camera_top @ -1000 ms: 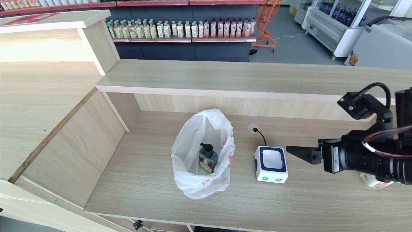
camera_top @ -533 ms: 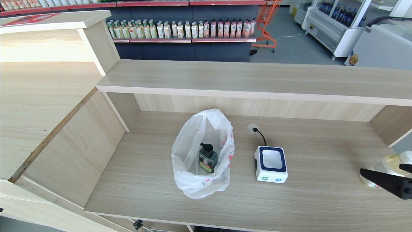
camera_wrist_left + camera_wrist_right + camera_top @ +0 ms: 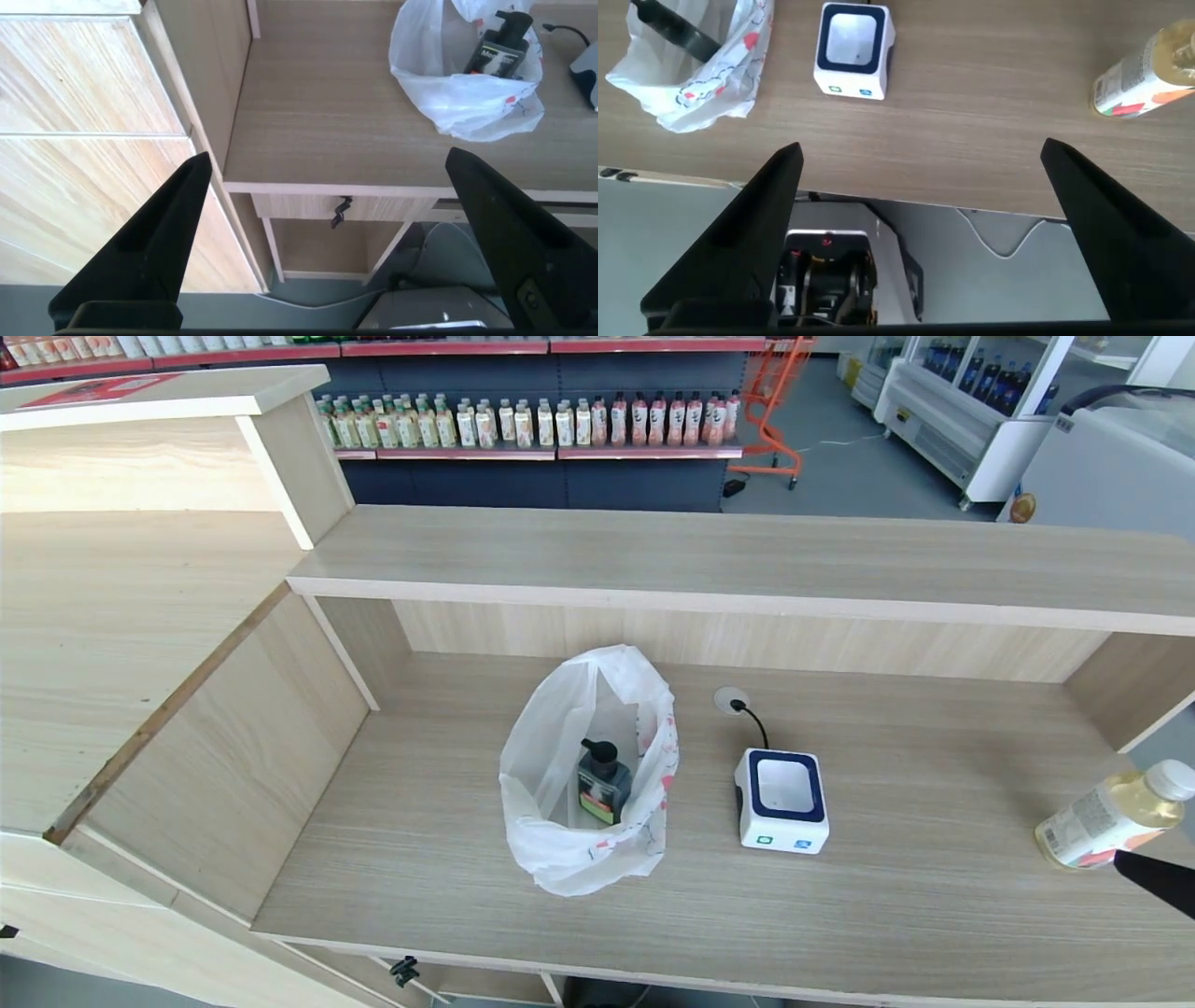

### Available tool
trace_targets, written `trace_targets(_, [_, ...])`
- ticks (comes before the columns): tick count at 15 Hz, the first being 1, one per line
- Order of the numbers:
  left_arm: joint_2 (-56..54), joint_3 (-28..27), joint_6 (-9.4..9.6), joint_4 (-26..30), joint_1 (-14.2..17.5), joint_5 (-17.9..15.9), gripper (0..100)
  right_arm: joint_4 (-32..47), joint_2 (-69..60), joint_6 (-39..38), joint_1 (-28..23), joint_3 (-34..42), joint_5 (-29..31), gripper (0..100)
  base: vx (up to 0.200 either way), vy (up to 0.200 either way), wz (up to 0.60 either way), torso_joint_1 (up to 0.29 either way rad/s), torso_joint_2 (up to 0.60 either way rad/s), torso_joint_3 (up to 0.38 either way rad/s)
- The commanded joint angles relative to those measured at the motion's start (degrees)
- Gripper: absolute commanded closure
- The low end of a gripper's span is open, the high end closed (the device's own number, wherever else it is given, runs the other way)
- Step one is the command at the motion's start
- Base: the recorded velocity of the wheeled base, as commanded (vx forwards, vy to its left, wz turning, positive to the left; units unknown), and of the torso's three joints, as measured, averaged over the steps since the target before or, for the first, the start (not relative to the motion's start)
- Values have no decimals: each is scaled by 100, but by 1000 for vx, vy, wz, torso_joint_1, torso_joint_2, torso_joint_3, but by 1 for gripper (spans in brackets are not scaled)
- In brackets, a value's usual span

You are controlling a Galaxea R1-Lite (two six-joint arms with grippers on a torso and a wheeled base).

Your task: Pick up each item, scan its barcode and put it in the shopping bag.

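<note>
A white plastic shopping bag (image 3: pixel 560 840) stands open in the middle of the counter, with a dark pump bottle (image 3: pixel 602 784) upright inside it. To its right sits the white and blue barcode scanner (image 3: pixel 782 800). A clear bottle of yellow liquid with a white cap (image 3: pixel 1106 815) is at the counter's far right. One finger (image 3: pixel 1158 882) of my right gripper (image 3: pixel 924 233) shows just in front of that bottle; the gripper is open and empty, off the counter's front edge. My left gripper (image 3: pixel 327 243) is open and empty, raised and in front of the counter's left front corner.
A raised wooden ledge (image 3: pixel 747 560) runs behind the counter (image 3: pixel 934 915), and side walls (image 3: pixel 233 747) close it in on the left and right. The scanner's cable (image 3: pixel 754 721) goes into a hole behind it. Store shelves and coolers stand far behind.
My right arm has pulled back from above the counter's right side to the lower right edge, uncovering the yellow bottle. The head camera has shifted slightly. Bag and scanner stay put.
</note>
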State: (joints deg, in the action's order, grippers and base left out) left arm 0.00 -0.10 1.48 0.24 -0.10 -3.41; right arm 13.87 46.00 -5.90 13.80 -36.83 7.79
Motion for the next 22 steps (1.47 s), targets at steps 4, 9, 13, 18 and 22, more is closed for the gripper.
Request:
trace_targets(4, [0, 1, 11, 2, 1, -1, 0, 1, 85, -8, 9, 27, -14, 0, -200, 0, 0, 10, 7, 2])
trace_targets(9, [9, 1, 2, 2, 1, -1, 0, -43, 401, -16, 26, 0, -41, 0, -160, 0, 0, -8, 3, 2])
trace_targets(13, [9, 1, 2, 2, 1, -1, 0, -500, 823, -87, 26, -53, -41, 0, 0, -200, 0, 2, -5, 4])
trace_targets(18, [0, 1, 11, 2, 1, -1, 0, -579, 1439, -421, 26, -395, -49, 0, 0, -200, 0, 2, 4, 2])
trace_targets(22, [0, 1, 11, 2, 1, -1, 0, -807, 1773, -447, 26, -404, -49, 0, 0, -200, 0, 1, 2, 1])
